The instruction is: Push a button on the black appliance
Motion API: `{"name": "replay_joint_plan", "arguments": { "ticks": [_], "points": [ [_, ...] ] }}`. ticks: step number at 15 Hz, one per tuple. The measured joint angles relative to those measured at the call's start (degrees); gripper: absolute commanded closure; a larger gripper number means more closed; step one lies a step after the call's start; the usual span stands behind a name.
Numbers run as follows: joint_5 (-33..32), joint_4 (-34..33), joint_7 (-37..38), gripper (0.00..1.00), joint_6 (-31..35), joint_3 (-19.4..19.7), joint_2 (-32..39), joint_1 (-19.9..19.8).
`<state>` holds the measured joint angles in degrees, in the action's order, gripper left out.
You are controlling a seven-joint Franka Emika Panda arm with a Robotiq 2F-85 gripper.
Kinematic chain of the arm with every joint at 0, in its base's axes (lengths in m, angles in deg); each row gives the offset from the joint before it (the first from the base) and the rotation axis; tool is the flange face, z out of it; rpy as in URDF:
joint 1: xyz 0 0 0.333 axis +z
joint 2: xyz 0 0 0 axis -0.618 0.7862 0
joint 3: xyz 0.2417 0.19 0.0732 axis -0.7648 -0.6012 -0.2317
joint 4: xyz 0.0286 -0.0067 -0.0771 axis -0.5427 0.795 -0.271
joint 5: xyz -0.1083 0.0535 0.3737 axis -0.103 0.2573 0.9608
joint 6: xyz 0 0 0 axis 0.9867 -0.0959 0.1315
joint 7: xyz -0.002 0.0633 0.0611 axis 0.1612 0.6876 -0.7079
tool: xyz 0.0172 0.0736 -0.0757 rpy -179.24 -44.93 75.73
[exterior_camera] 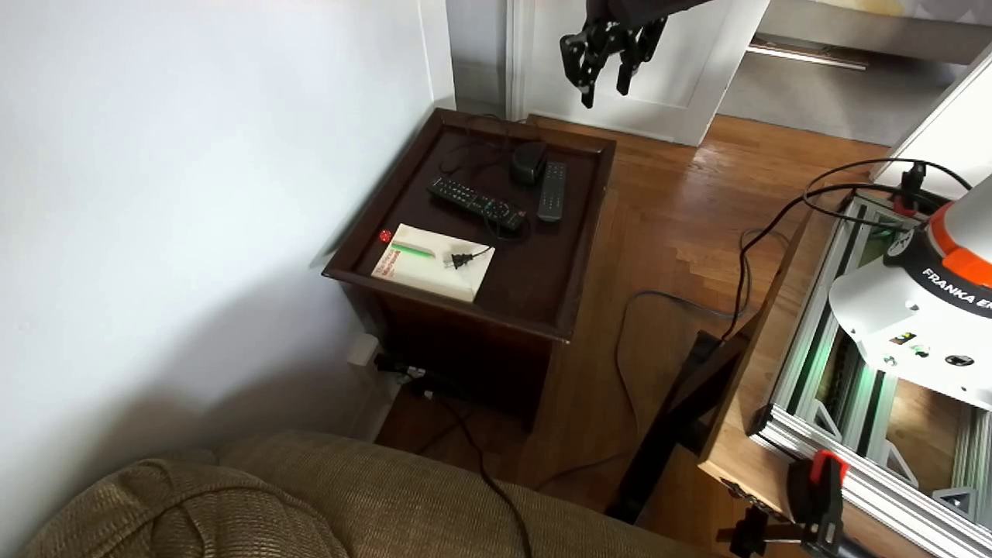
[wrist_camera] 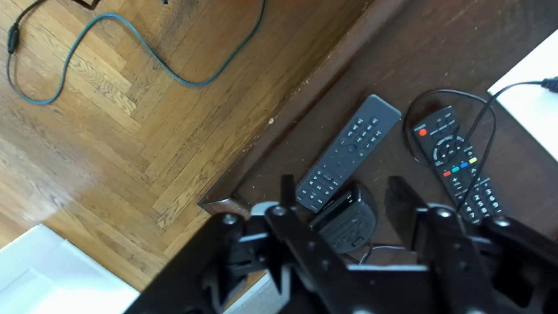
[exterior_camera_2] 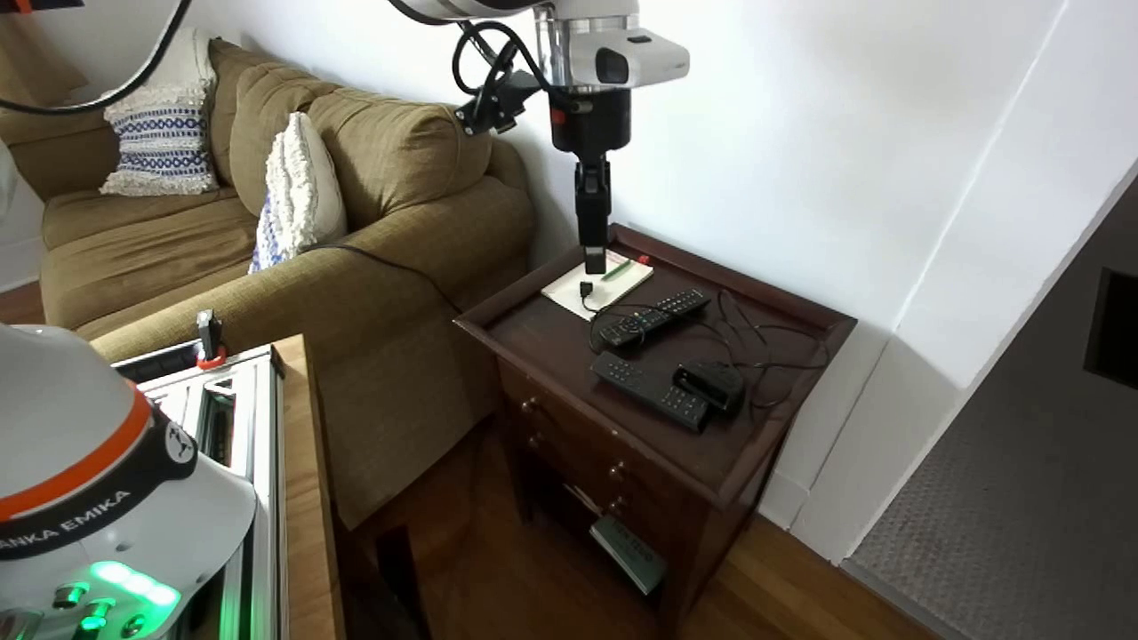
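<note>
A small black appliance with a row of buttons on its sloped top stands on the dark table; it shows in both exterior views [exterior_camera: 528, 163] [exterior_camera_2: 722, 384] and in the wrist view [wrist_camera: 355, 226]. My gripper is open and empty, its fingers well apart in the wrist view [wrist_camera: 342, 187]. In both exterior views the gripper [exterior_camera: 605, 94] [exterior_camera_2: 595, 263] hangs high above the table, touching nothing. In the wrist view the appliance lies below and between the two fingers, its lower left part hidden by the left finger.
A grey remote [wrist_camera: 348, 150] lies beside the appliance. A second remote [wrist_camera: 447, 159] with coloured buttons lies nearby under a thin cable. A white book [exterior_camera: 434, 271] with a green pen and a plug lies at one end. The table [exterior_camera: 535, 279] has a raised rim and stands against a wall.
</note>
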<state>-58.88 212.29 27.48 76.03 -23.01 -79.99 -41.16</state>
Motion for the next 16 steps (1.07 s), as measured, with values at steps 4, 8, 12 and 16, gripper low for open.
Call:
{"name": "replay_joint_plan", "arguments": {
  "ticks": [4,8,12,16],
  "points": [
    [-2.6,-0.8,4.6,1.00,7.4,2.7,5.2,0.1],
    [-8.9,-2.4,12.1,1.00,12.9,5.9,10.4,1.0],
    [-11.7,-4.8,16.6,0.99,16.5,9.2,15.0,2.8],
    [-11.7,-5.9,17.2,0.99,16.6,9.5,16.2,3.5]
  ]
}}
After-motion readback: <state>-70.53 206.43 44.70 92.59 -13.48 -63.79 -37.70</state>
